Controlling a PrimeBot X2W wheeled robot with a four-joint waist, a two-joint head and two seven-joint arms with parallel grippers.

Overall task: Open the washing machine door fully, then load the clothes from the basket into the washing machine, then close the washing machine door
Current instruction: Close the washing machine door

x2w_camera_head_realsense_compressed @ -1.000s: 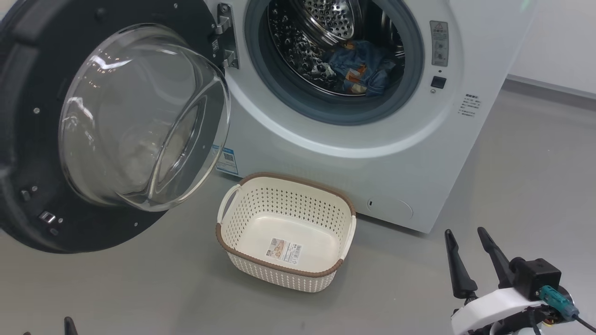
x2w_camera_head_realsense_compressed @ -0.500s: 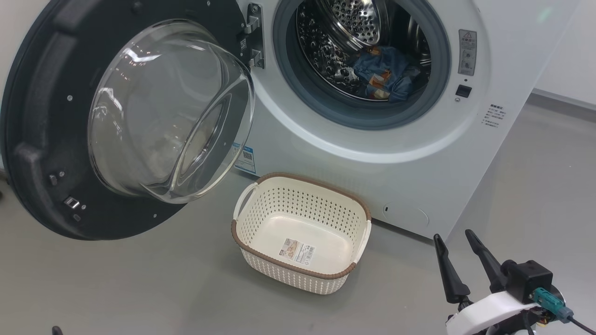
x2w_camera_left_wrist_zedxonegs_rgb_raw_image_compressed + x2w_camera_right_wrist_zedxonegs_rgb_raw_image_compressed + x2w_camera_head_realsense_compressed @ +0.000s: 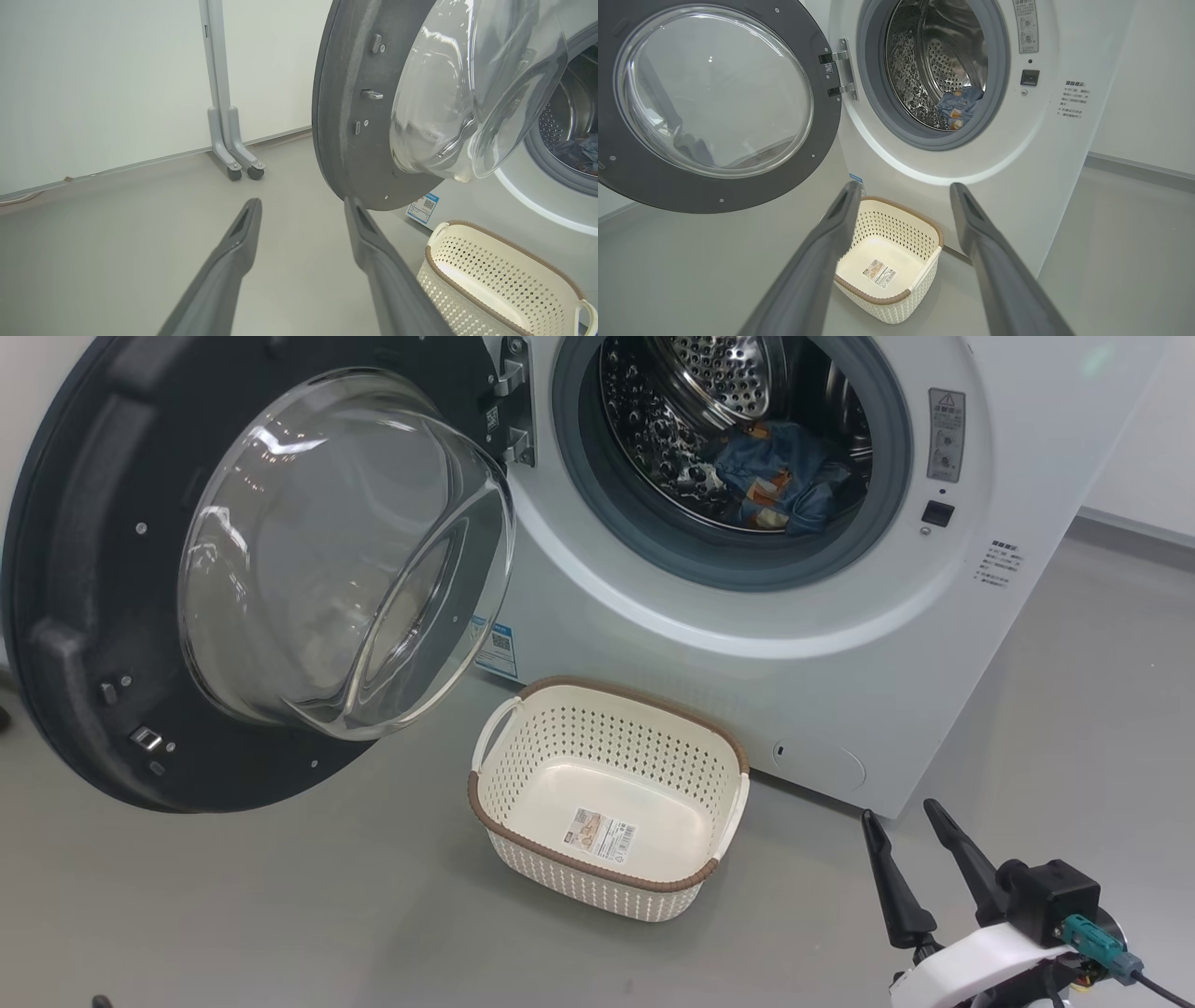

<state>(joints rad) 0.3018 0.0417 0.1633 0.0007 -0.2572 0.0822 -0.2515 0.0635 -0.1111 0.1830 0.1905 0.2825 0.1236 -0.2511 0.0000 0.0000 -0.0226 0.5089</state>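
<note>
Standing open, the washing machine door [image 3: 84,616] hung near the basket [image 3: 597,887] (clothes [image 3: 780,476] in the drum [image 3: 653,439]). Left gripper [image 3: 302,200] and right gripper [image 3: 898,808] had fingers apart.

Basket [image 3: 597,894] and washing machine [image 3: 747,700] on grey floor [image 3: 280,905]

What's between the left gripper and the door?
Nothing visible. The open left gripper points toward the door, at its dark rim, with no object in the gap between them.

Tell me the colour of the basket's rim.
Brown, with a woven look, around the cream-white basket; the head view shows it best.
</note>
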